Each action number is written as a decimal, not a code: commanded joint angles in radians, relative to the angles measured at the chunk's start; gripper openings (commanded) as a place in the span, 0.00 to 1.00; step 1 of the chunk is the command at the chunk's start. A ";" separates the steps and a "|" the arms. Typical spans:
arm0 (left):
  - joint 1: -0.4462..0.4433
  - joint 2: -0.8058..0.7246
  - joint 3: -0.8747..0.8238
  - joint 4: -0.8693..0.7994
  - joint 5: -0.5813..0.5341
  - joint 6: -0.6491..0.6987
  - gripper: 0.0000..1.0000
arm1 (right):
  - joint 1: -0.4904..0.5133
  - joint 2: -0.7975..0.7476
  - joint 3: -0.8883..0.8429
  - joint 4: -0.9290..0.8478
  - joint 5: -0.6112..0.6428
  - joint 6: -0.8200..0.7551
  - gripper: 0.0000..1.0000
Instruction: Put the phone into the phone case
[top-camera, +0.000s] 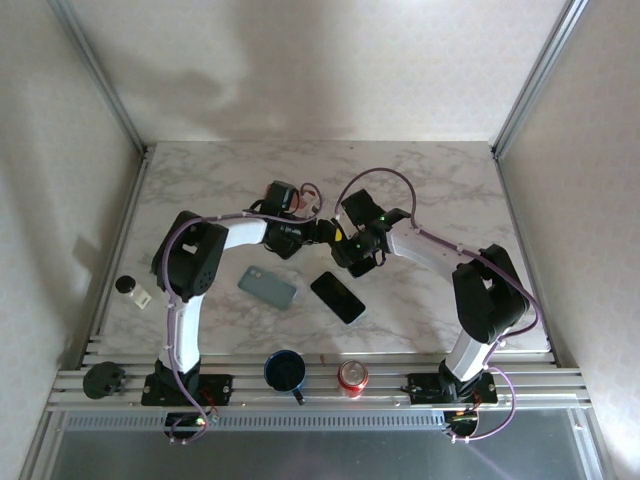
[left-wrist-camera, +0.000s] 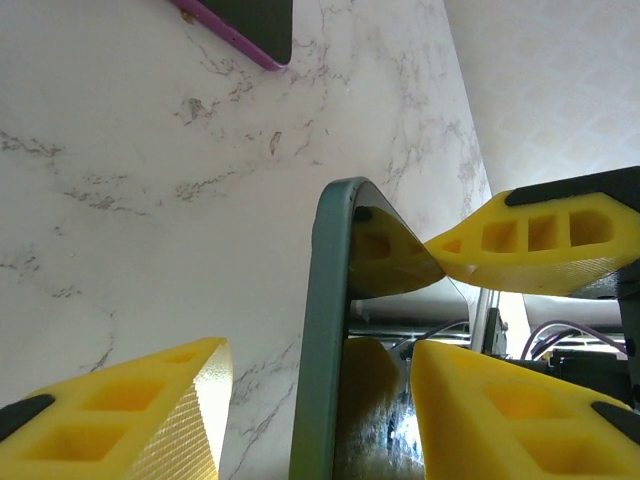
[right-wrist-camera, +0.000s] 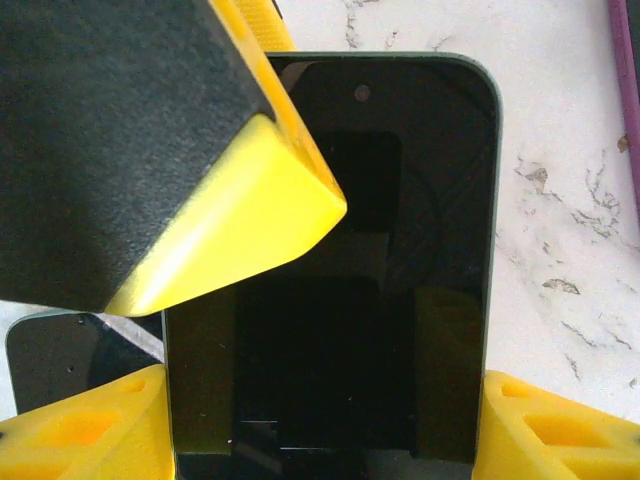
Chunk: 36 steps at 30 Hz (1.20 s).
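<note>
A dark-screened phone (right-wrist-camera: 400, 250) is held nearly flat off the table, with the green rim of the phone case (left-wrist-camera: 325, 320) round its edge. My right gripper (right-wrist-camera: 325, 430) is shut on it, one yellow finger on each long side. My left gripper (left-wrist-camera: 320, 400) straddles the same phone from the side and is open. Its left finger (left-wrist-camera: 120, 420) stands clear of the green back, while its other finger (right-wrist-camera: 220, 230) lies over the screen's upper left. Both grippers meet mid-table, left gripper (top-camera: 305, 232) and right gripper (top-camera: 352, 245).
A black phone with a pale green rim (top-camera: 338, 297) lies flat in front of the grippers. A teal phone-shaped thing (top-camera: 267, 288) lies to its left. A dark mug (top-camera: 285, 372) and a red can (top-camera: 352, 376) stand at the near edge, and a small bottle (top-camera: 133, 290) at the left.
</note>
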<state>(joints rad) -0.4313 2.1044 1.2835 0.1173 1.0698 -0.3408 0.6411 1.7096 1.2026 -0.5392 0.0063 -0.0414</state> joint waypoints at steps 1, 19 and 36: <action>-0.012 0.017 0.031 -0.013 0.036 0.020 0.48 | 0.011 -0.035 0.036 0.003 0.007 -0.014 0.58; -0.030 0.033 0.051 0.012 0.051 -0.003 0.40 | 0.011 -0.047 0.038 -0.003 -0.002 -0.015 0.56; -0.041 -0.040 -0.015 0.132 0.078 -0.046 0.00 | 0.011 -0.089 0.020 -0.010 0.005 -0.010 0.56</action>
<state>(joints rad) -0.4641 2.1059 1.3052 0.1844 1.1679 -0.3775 0.6415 1.6882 1.2041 -0.5808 0.0261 -0.0414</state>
